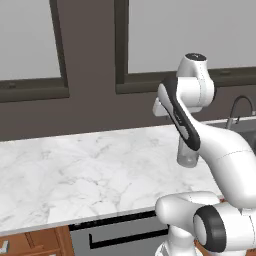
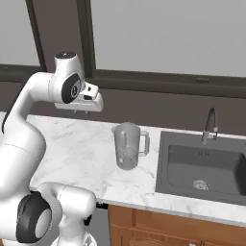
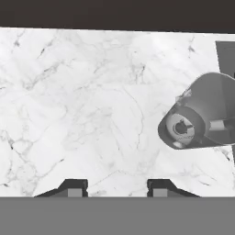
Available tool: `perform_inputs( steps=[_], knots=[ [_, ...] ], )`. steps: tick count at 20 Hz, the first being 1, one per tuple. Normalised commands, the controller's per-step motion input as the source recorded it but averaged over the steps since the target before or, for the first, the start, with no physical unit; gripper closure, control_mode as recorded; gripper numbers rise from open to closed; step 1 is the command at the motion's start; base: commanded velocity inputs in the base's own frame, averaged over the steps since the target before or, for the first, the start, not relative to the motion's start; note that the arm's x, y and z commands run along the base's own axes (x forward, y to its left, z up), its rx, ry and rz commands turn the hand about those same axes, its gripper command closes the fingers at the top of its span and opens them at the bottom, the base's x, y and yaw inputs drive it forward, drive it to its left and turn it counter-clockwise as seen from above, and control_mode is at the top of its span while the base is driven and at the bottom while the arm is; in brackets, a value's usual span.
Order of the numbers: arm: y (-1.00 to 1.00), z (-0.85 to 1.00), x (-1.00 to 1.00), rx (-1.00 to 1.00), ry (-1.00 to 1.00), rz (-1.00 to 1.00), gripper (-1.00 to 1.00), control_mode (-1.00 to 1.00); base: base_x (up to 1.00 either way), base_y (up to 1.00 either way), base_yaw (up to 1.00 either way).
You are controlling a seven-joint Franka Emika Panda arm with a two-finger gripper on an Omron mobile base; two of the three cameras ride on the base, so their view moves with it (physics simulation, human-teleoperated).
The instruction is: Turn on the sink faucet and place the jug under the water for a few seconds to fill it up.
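The translucent grey jug [image 2: 127,146] stands upright on the marble counter just left of the sink [image 2: 168,158], its loop handle toward the basin. In the left base view the jug [image 1: 187,155] is partly behind my arm. My gripper [image 2: 87,112] hangs high above the counter, left of the jug and apart from it. In the hand view the jug [image 3: 202,121] lies to the right, and my gripper [image 3: 117,189] is open, with bare counter between the fingertips. The sink faucet [image 2: 210,126] rises behind the basin. The water is out of view.
A dark wall with windows [image 2: 168,38] runs behind the marble counter [image 2: 72,144]. The counter's front edge [image 1: 100,212] lies above wooden cabinets [image 2: 158,226]. The basin holds a round drain [image 2: 201,184]. The faucet [image 1: 240,107] shows at the right of the left base view.
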Motion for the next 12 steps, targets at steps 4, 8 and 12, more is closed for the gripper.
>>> perform_inputs(
  steps=[4,8,12],
  knots=[
    [0.0,-0.01,0.0,0.0,0.0,0.0,-1.0,1.0,0.01,-0.18,-0.02],
    [0.0,0.0,0.0,0.0,0.0,0.0,-1.0,1.0,0.0,-0.91,-0.05],
    [0.0,0.0,0.0,0.0,0.0,0.0,-1.0,1.0,0.0,-1.0,-0.02]
  ],
)
